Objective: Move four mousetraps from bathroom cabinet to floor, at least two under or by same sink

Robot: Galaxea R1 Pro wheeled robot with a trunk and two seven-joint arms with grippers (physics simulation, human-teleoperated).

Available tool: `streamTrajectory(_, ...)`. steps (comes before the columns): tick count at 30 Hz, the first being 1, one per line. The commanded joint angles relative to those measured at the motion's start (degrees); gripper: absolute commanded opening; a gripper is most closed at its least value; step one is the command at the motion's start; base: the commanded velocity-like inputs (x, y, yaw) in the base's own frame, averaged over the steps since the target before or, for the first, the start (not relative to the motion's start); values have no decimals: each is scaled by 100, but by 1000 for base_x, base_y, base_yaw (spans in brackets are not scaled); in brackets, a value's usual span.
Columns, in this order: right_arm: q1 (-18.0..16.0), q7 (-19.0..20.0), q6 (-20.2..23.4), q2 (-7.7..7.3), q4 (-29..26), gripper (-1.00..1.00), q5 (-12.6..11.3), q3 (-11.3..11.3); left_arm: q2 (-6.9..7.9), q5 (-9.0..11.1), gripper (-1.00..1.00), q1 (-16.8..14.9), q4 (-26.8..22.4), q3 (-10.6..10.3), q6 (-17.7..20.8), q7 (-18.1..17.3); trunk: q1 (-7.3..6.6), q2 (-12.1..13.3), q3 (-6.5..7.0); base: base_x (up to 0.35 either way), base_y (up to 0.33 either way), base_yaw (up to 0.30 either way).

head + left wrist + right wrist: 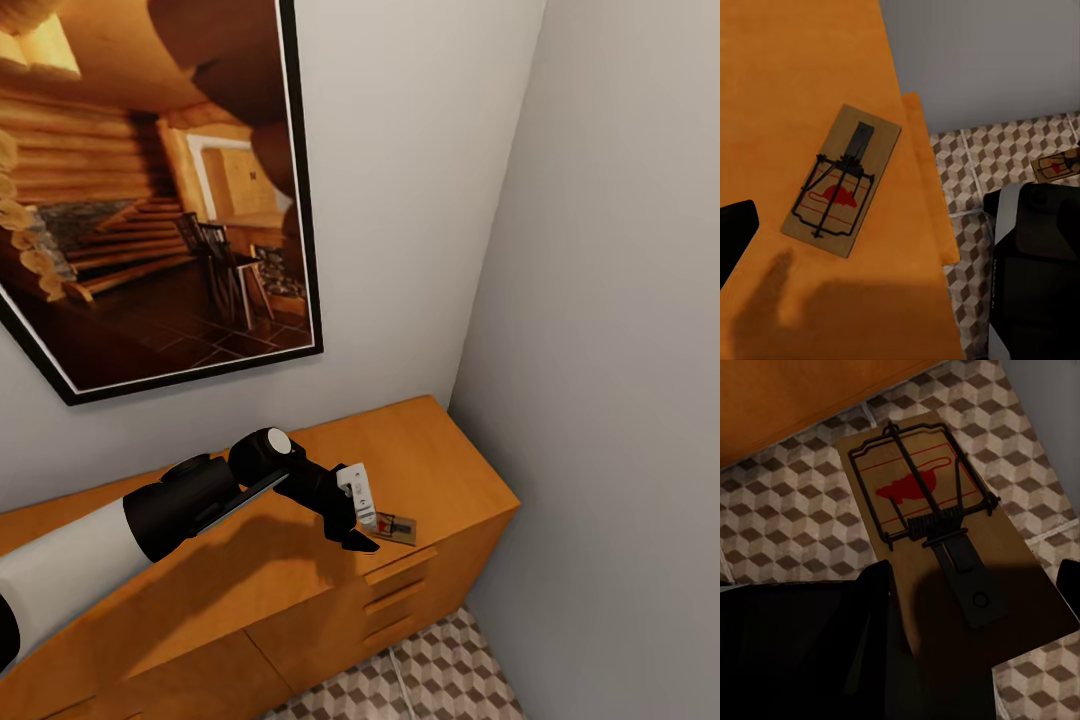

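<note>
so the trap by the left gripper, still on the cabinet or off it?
On it. The mousetrap lies flat on the cabinet top near its front edge, with the left gripper open above it, not touching.

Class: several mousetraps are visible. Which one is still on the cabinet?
The mousetrap lying flat on the cabinet top near its edge, below the left gripper; another mousetrap is held in the right gripper above the tiled bathroom floor.

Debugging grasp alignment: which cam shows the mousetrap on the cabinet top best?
Left wrist view: the mousetrap lies flat on the cabinet top near its edge, whole, with wire and red spot clear, between the left gripper fingers. Head view shows it tiny beside the gripper. Right wrist view shows a different trap.
</note>
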Motion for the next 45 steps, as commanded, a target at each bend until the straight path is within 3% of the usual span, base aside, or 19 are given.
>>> streamTrajectory(1,-5,43,-24,2,11,-100,-63,9,3,34,100,-9,-4,-10,32,11,5,-11,-11,192,0,0)
streamTrajectory(33,-5,34,-24,11,9,-100,-63,10,-43,34,100,-9,5,-48,32,28,5,-11,-11,54,0,0)
streamTrajectory(45,-5,21,-29,69,7,-100,-60,9,-114,34,100,-9,150,-277,26,28,5,-11,-11,0,0,0)
